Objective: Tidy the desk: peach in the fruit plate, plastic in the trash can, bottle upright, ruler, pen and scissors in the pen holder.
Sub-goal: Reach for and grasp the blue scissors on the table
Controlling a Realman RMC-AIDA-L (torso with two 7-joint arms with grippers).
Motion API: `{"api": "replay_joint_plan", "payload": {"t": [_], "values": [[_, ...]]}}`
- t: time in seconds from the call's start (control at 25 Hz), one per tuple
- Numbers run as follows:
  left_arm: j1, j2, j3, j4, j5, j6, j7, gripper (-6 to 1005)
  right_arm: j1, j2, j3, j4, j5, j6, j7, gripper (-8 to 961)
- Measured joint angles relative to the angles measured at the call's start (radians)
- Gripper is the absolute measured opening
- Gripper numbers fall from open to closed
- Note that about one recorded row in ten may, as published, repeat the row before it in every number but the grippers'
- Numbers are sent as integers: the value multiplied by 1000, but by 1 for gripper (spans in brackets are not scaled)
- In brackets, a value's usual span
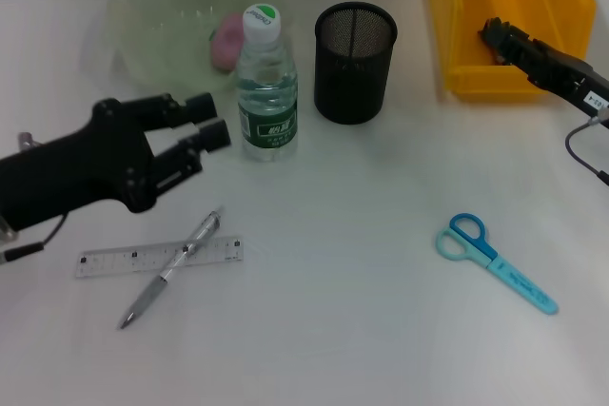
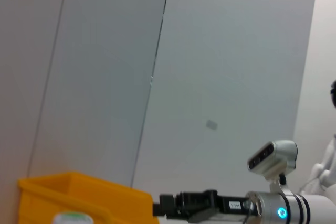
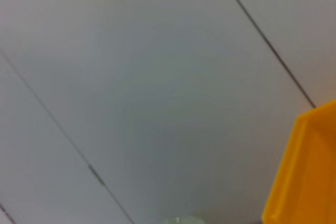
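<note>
A pink peach [image 1: 226, 42] lies in the green translucent fruit plate [image 1: 143, 7] at the back left. A clear bottle [image 1: 266, 92] with a green label stands upright in front of it. My left gripper [image 1: 217, 119] is open and empty, just left of the bottle and apart from it. A clear ruler [image 1: 114, 261] and a pen [image 1: 171, 268] lying across it are near the front left. Blue scissors [image 1: 495, 259] lie at the front right. The black mesh pen holder [image 1: 354, 61] looks empty. My right gripper [image 1: 493, 33] hovers over the yellow bin [image 1: 476, 78]. The bottle is plastic.
The yellow bin stands at the back right corner and also shows in the left wrist view [image 2: 79, 198] and the right wrist view [image 3: 310, 171]. The right arm's cable [image 1: 580, 154] hangs at the right edge. White table lies between pen and scissors.
</note>
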Motion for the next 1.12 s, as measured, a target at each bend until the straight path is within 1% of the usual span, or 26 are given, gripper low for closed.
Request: {"api": "replay_joint_plan", "payload": {"t": [0.12, 0.16, 0.24, 0.4, 0.72, 0.8, 0.92, 0.96, 1.0, 1.04, 1.12], "values": [[-3, -1, 1, -10, 9, 1, -2, 363, -11, 0, 1, 1, 1, -37, -21, 468], [-12, -1, 1, -44, 16, 1, 3, 384, -21, 0, 3, 1, 2, -61, -35, 468], [-16, -1, 3, -59, 19, -2, 15, 425, -26, 0, 6, 0, 2, -71, -39, 468], [-13, -3, 21, -68, 21, -8, 70, 601, -43, -1, 11, 0, 3, -101, -62, 468], [-15, -4, 34, -98, 21, -37, 83, 744, -70, -3, 3, -6, -4, -129, -79, 468], [-15, -4, 35, -98, 21, -40, 87, 740, -72, -4, 1, -15, -16, -137, -79, 468], [-16, -4, 35, -102, 21, -43, 91, 733, -80, -6, 1, -62, -58, -170, -74, 467], [-17, -4, 35, -105, 21, -45, 91, 731, -93, -5, 0, -142, -97, -198, -27, 467], [-17, -4, 35, -108, 21, -48, 91, 731, -100, -4, -1, -190, -122, -207, 13, 502], [-18, -4, 35, -110, 21, -52, 91, 731, -100, -4, -1, -190, -122, -207, 13, 537], [-17, -4, 35, -111, 21, -59, 91, 731, -110, -4, 1, -299, -178, -215, 127, 607]]}}
